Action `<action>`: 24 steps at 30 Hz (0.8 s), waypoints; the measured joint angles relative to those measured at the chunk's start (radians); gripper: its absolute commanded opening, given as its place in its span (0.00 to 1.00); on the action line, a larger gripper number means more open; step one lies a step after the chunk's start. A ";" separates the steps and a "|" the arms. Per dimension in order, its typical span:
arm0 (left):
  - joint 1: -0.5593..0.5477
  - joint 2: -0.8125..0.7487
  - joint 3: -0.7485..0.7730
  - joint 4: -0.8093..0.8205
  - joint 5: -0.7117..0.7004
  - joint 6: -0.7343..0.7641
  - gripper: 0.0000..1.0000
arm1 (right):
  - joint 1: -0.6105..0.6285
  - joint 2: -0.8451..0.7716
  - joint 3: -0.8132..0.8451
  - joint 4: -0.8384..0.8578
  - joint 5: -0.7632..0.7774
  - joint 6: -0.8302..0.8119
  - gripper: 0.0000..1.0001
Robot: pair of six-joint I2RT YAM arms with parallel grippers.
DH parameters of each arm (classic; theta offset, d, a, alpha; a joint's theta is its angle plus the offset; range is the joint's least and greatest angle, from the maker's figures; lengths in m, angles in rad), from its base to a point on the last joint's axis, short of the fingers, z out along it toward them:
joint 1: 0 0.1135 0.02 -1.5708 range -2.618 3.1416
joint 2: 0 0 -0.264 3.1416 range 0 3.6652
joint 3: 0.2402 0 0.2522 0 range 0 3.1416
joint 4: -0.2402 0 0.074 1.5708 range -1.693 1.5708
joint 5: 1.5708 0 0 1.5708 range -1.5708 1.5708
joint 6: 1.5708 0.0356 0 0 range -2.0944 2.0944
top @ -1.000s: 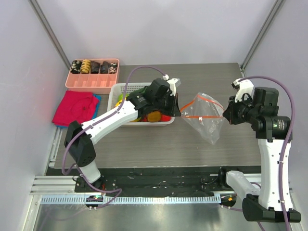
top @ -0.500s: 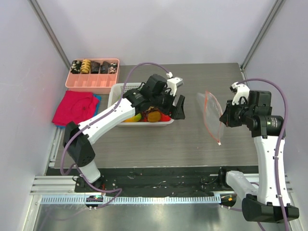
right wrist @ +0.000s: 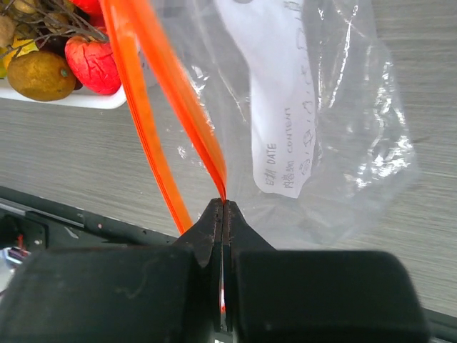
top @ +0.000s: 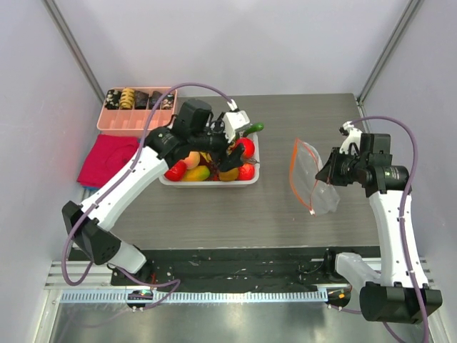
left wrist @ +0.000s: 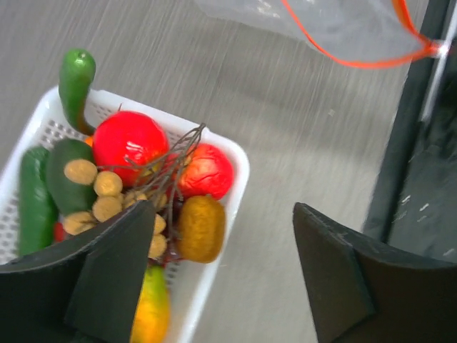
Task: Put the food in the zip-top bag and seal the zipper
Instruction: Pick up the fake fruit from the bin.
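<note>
The food lies heaped in a white lattice basket (top: 253,180) (left wrist: 239,161): a red round fruit (left wrist: 131,139), a tan berry bunch (left wrist: 100,196) on brown stems, a brown oval fruit (left wrist: 200,227) and green pieces (left wrist: 75,78). My left gripper (top: 225,146) (left wrist: 221,264) hovers open over the basket's right end, holding nothing. To the right, my right gripper (top: 330,171) (right wrist: 223,207) is shut on the middle of one side of the orange-red zipper (top: 293,171) (right wrist: 143,93). The clear zip-top bag (top: 314,182) (right wrist: 328,107) hangs from it, limp, with a white label.
A pink divided tray (top: 136,125) with small rolls stands at the back left. A red cloth (top: 111,161) lies left of the basket. A black strip (top: 235,268) runs along the table's near edge, below the bag.
My left gripper let go of the bag's mouth, opened, and swung left over the basket. The bag's mouth collapsed; it now hangs from the right gripper alone.
</note>
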 measured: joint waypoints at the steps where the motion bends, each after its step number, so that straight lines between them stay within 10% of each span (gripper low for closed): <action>1: 0.000 0.004 0.000 -0.004 0.005 0.047 0.76 | 0.000 0.008 -0.011 0.008 -0.006 0.014 0.01; 7: -0.022 0.073 0.006 -0.040 0.031 0.396 0.56 | 0.000 0.066 -0.063 0.062 -0.033 0.095 0.01; 24: -0.089 0.372 0.127 -0.033 0.002 0.754 0.52 | 0.000 0.085 -0.084 0.130 -0.060 0.185 0.01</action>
